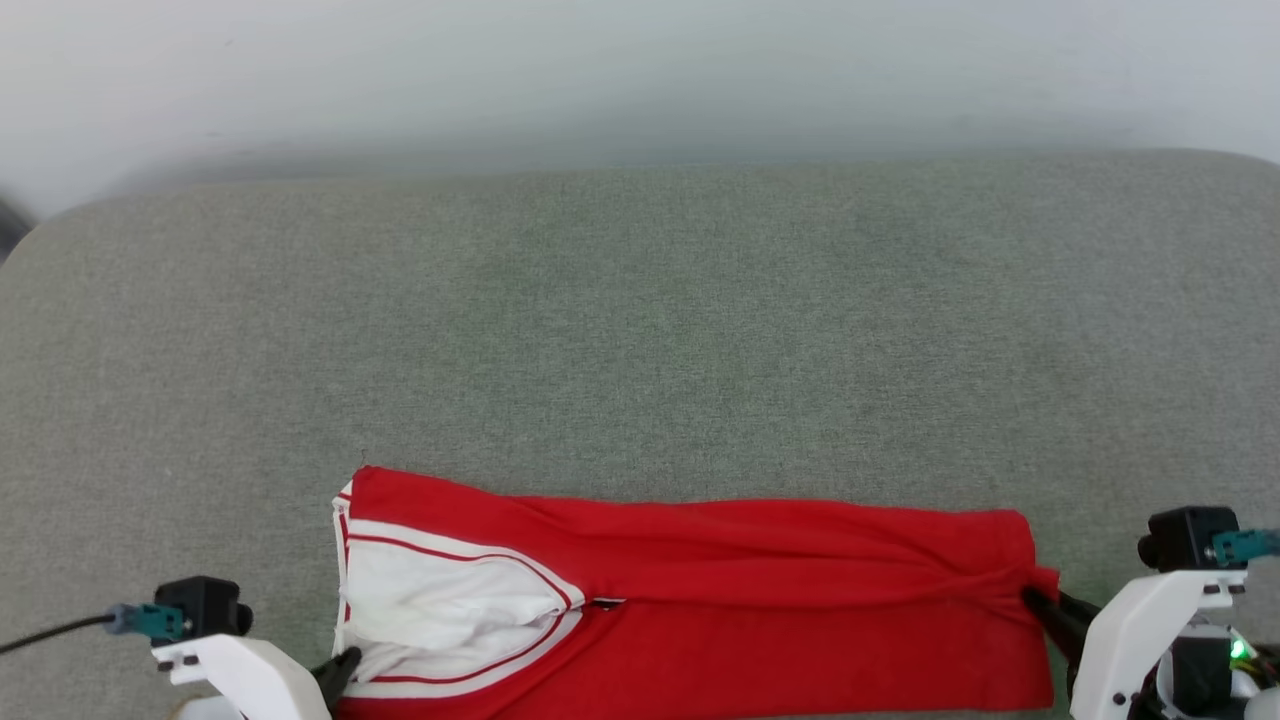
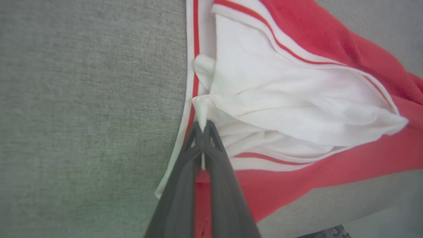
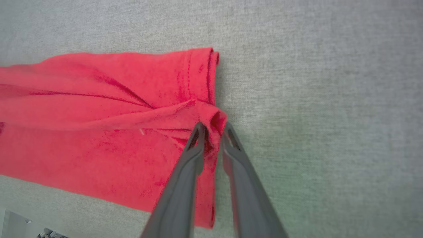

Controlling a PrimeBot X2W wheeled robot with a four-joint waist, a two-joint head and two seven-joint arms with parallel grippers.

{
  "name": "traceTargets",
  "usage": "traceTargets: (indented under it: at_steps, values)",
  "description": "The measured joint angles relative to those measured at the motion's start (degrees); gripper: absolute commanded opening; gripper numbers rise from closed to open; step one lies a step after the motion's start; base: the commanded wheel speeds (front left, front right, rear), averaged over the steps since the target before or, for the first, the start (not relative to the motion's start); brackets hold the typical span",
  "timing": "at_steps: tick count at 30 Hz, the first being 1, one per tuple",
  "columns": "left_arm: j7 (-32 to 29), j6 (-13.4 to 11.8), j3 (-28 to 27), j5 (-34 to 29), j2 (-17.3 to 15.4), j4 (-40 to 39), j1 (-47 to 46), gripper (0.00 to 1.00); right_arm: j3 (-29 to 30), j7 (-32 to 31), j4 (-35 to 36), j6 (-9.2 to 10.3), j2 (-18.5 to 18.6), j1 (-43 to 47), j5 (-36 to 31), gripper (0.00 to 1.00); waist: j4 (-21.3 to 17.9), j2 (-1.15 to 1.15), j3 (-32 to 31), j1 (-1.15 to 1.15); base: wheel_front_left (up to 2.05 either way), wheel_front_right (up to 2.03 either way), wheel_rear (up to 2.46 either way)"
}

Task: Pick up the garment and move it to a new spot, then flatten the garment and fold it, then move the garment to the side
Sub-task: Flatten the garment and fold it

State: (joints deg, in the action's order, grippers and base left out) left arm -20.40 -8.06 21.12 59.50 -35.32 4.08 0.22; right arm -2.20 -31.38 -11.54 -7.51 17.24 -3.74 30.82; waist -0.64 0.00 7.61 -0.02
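Our shirt (image 1: 780, 590) lies lengthwise, left to right, along the near edge of the grey pad (image 1: 640, 330) (white-trimmed end leftward). Our left gripper (image 2: 202, 127) clamps its white cloth, our right gripper (image 3: 213, 132) its red hem; open room beyond.

The scene is lit brightly and evenly from above, and hardly any shadow is cast on the counter (image 1: 640, 330). Its far edge is bowed by the wide lens, and the background beyond it is washed out and hazy. A faint green tint is seen in patches. The white of the garment (image 2: 297, 99) is nearly overexposed. The left claw (image 2: 202, 125) and the right claw (image 3: 213, 130) are blurred close to the lens.
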Motion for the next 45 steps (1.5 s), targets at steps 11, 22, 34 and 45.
traceTargets:
  at_steps: [11,22,34,45]
  values:
    - [12.5,-0.6,0.0,-6.1,4.2,2.0,-0.7,1.00,-0.5,7.7,4.4,0.01,0.4,4.1,-0.1,1.00,-0.9,0.00,-2.7,0.00,0.00,0.00,0.00]
    - [25.7,-1.6,-0.2,-15.1,6.1,-3.8,-5.3,1.00,7.9,-4.0,13.1,0.01,3.5,5.1,-0.5,1.00,-0.3,0.00,-4.0,0.01,0.00,0.00,0.00]
    - [35.1,-3.8,-2.1,-23.9,10.9,-7.7,-7.8,1.00,8.5,-16.6,10.5,0.01,1.4,4.2,0.4,1.00,4.5,0.00,-0.8,0.02,0.00,0.00,0.00]
    - [35.3,-3.0,-3.6,-29.0,13.8,-9.1,-9.3,1.00,6.7,-16.3,2.7,0.03,-0.9,1.4,1.7,1.00,8.2,0.00,3.1,0.02,0.00,0.00,0.00]
